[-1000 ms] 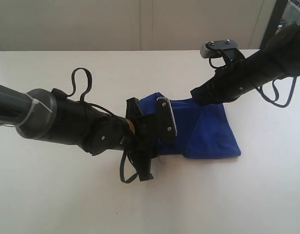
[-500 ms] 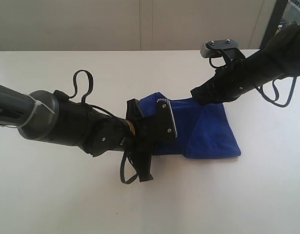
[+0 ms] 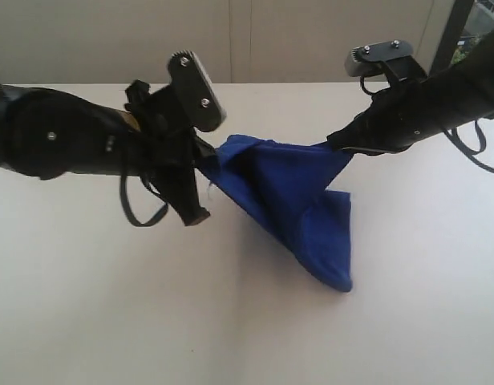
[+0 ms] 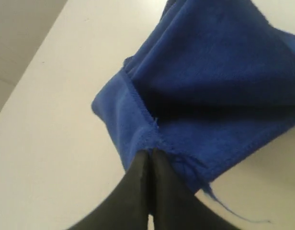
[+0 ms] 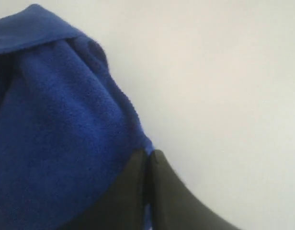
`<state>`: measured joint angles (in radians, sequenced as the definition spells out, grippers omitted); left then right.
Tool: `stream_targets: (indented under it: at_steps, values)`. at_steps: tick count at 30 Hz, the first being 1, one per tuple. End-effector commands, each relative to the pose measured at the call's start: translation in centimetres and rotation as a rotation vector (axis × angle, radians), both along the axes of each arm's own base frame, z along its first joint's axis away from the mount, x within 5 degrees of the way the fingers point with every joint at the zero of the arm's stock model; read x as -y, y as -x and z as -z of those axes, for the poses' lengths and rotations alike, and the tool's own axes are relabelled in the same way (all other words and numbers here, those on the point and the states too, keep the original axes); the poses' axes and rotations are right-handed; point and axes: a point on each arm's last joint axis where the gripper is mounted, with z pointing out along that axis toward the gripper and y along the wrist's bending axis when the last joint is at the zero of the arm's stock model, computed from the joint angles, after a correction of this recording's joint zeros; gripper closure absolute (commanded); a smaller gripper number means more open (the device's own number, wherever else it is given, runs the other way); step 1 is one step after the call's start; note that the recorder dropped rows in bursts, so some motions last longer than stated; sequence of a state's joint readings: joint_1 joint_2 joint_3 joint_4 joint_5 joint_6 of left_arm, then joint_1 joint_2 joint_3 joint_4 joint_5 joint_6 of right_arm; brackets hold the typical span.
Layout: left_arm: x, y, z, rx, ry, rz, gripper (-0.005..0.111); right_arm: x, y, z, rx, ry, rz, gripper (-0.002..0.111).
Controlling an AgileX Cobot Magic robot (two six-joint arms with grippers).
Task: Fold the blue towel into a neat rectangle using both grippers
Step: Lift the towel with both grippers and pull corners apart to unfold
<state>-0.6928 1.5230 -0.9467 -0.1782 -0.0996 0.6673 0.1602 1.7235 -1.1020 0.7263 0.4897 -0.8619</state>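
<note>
The blue towel (image 3: 291,204) hangs stretched between my two grippers above the white table, its lower folds sagging down to a corner at the lower right. My left gripper (image 3: 208,159) is shut on the towel's left hemmed corner (image 4: 147,139), black fingers pressed together, a loose thread trailing beside them. My right gripper (image 3: 337,144) is shut on the towel's right corner (image 5: 66,124); a sliver of blue shows between its closed fingers (image 5: 162,191). Both arms are raised off the table.
The white table (image 3: 111,305) spreads under the towel. A pale wall runs along the far edge of the table. A dark frame (image 3: 451,32) stands at the back right. Black cables loop under my left arm (image 3: 139,208).
The left gripper, which sat low at the towel's left edge, has risen and moved back-left with the corner in it. The right gripper lifted too. The towel went from lying bunched, its right corner already held up, to hanging between them.
</note>
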Motion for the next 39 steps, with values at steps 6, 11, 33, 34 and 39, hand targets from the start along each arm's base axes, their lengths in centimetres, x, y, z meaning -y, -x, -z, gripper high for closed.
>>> stream_targets:
  at_steps: [6, 11, 33, 34, 39]
  values:
    - [-7.1, 3.8, -3.8, 0.064, 0.14, -0.155, 0.107, 1.4, 5.6, -5.1, 0.17, -0.009, 0.042, 0.108]
    - [-9.6, 5.8, -5.9, 0.126, 0.272, -0.235, 0.107, 2.0, 9.0, -7.0, 0.25, -0.031, 0.074, 0.108]
    - [-17.0, 17.8, -11.7, 0.16, 0.564, -0.347, 0.107, 6.1, 26.4, -15.2, 0.563, -0.208, 0.324, 0.108]
    - [-17.2, 18.2, -11.7, 0.163, 0.569, -0.36, 0.107, 6.3, 26.9, -15.3, 0.569, -0.205, 0.336, 0.108]
    - [-18.6, 19.7, -11.7, 0.171, 0.619, -0.475, 0.107, 7.2, 29.6, -15.4, 0.602, -0.204, 0.394, 0.108]
